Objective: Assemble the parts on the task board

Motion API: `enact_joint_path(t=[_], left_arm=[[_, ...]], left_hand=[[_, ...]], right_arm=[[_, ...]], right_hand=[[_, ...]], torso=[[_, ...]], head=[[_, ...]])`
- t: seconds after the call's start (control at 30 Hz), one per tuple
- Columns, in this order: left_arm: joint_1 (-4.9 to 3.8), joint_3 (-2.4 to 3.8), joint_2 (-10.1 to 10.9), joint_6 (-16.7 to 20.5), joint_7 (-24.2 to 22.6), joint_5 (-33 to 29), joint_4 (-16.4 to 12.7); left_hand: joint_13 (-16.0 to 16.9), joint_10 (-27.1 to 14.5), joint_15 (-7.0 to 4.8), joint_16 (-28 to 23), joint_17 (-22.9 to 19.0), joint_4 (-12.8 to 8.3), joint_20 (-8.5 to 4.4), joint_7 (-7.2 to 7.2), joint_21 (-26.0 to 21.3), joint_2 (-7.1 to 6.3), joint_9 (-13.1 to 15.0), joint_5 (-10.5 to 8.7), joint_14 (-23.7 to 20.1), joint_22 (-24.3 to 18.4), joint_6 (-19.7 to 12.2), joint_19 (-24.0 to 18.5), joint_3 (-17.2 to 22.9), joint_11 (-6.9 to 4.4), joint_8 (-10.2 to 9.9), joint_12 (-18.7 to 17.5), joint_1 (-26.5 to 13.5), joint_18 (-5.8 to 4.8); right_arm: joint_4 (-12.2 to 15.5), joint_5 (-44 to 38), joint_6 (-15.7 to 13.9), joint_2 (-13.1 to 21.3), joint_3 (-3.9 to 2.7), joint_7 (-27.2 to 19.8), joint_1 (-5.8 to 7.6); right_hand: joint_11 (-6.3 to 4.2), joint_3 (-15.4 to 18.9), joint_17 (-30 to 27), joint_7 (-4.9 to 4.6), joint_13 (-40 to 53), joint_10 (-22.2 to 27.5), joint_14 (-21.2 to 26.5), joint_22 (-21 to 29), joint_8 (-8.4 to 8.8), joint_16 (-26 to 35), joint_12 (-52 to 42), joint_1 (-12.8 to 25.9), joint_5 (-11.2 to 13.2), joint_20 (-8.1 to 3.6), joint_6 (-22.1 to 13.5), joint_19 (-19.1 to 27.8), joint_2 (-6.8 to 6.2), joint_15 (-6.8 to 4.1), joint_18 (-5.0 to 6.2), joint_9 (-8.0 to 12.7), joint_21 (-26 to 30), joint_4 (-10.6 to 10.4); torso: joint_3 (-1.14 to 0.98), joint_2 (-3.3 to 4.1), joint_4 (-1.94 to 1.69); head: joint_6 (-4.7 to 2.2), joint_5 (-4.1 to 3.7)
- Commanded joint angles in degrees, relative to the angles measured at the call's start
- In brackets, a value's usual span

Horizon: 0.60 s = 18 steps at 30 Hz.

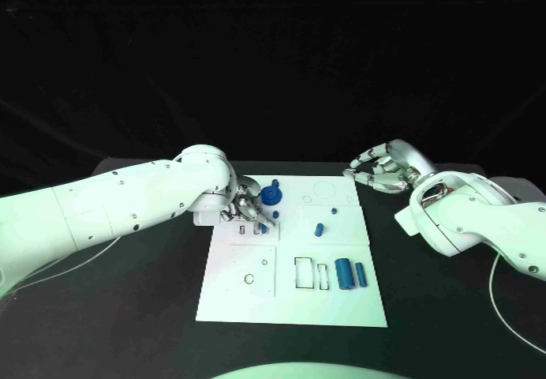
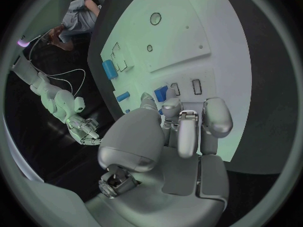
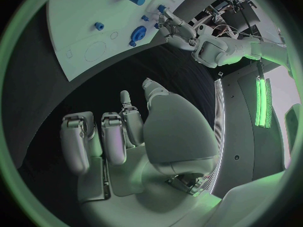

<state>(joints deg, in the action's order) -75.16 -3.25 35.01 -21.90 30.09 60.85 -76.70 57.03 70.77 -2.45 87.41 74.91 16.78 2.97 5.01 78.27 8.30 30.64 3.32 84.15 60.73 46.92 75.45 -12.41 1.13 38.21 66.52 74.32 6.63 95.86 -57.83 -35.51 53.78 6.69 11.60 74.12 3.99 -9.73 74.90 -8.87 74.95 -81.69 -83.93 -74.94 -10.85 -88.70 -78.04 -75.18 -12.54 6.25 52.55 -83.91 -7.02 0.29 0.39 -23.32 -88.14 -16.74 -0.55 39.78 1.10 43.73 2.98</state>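
Blue cylinder parts (image 1: 352,274) lie on white task board (image 1: 262,304).

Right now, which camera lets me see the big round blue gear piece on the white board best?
The right wrist view: the round blue gear piece shows whole and unblocked on the white task board. In the head view the gear is small, beside the left hand. I cannot pick it out in the left wrist view.

A big flat black table (image 1: 136,316) fills the lower half of the head view. A thin white cable (image 1: 69,264) lies on it at the left edge of the frame. Another thin white cable (image 1: 501,304) curves on the table at the lower right.
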Motion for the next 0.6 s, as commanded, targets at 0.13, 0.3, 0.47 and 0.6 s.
enact_joint_path(t=[0.13,0.3,0.47,0.6], left_arm=[[0.03,-0.09,-0.3,-1.7,0.1,-0.6,0.2],[0.03,-0.11,-0.4,-1.7,0.1,-0.7,0.2],[0.04,-0.12,-0.5,-1.6,0.1,-0.7,0.2],[0.04,-0.12,-0.5,-1.5,0.1,-0.8,0.2]], left_hand=[[0.2,0.0,-0.15,0.3,9.3,-0.1,0.14,-0.02,0.4,-13.81,2.3,-0.1,4.4,0.2,1.3,-0.7,30.4,0.08,-2.8,0.2,-9.8,-0.87],[0.2,0.0,-0.13,0.3,9.2,-0.1,0.22,0.23,0.5,-16.79,3.8,-0.04,4.4,0.4,1.6,-0.6,39.2,-0.15,-2.8,0.2,-12.4,-0.94],[0.2,0.0,-0.13,0.3,9.2,-0.2,0.23,0.23,0.4,-17.43,4.2,-0.04,4.4,0.3,1.6,-0.7,41.0,-0.15,-2.8,0.2,-12.9,-0.93],[0.2,0.0,-0.13,0.3,9.2,-0.1,0.23,0.23,0.5,-17.57,4.3,-0.05,4.4,0.4,1.6,-0.6,41.5,-0.16,-2.9,0.2,-13.1,-0.94]], right_arm=[[0.0,-0.7,0.7,0.0,0.02,0.1,-0.05],[0.0,-0.7,0.7,-0.1,0.02,0.1,-0.07],[-0.1,-0.7,0.7,-0.1,0.03,0.1,-0.11],[-0.1,-0.7,0.7,-0.1,0.04,0.1,-0.13]], right_hand=[[-0.04,0.1,11.9,0.17,5.7,0.2,-5.2,-13.6,-0.25,0.2,0.2,0.6,-0.3,-0.33,-0.3,-4.8,-0.16,-0.44,0.23,0.0,0.4,0.1],[-0.04,0.1,11.9,0.17,5.7,0.2,-5.2,-13.6,-0.25,0.2,0.2,0.6,-0.3,-0.33,-0.3,-4.8,-0.16,-0.44,0.23,0.0,0.4,0.1],[-0.05,0.1,11.8,0.18,5.7,0.2,-5.2,-13.6,-0.3,0.2,0.1,0.6,-0.5,-0.34,-0.4,-4.8,-0.2,-0.45,0.25,0.0,0.4,0.1],[-0.05,0.1,11.8,0.18,5.7,0.2,-5.2,-13.6,-0.3,0.2,0.1,0.6,-0.5,-0.34,-0.4,-4.8,-0.2,-0.45,0.25,0.0,0.4,0.1]], torso=[[0.0,0.04,0.05],[-0.03,0.02,0.04],[-0.04,0.03,0.02],[-0.02,0.05,-0.01]], head=[[-0.02,-0.02],[0.01,-0.08],[0.01,-0.13],[-0.01,-0.21]])
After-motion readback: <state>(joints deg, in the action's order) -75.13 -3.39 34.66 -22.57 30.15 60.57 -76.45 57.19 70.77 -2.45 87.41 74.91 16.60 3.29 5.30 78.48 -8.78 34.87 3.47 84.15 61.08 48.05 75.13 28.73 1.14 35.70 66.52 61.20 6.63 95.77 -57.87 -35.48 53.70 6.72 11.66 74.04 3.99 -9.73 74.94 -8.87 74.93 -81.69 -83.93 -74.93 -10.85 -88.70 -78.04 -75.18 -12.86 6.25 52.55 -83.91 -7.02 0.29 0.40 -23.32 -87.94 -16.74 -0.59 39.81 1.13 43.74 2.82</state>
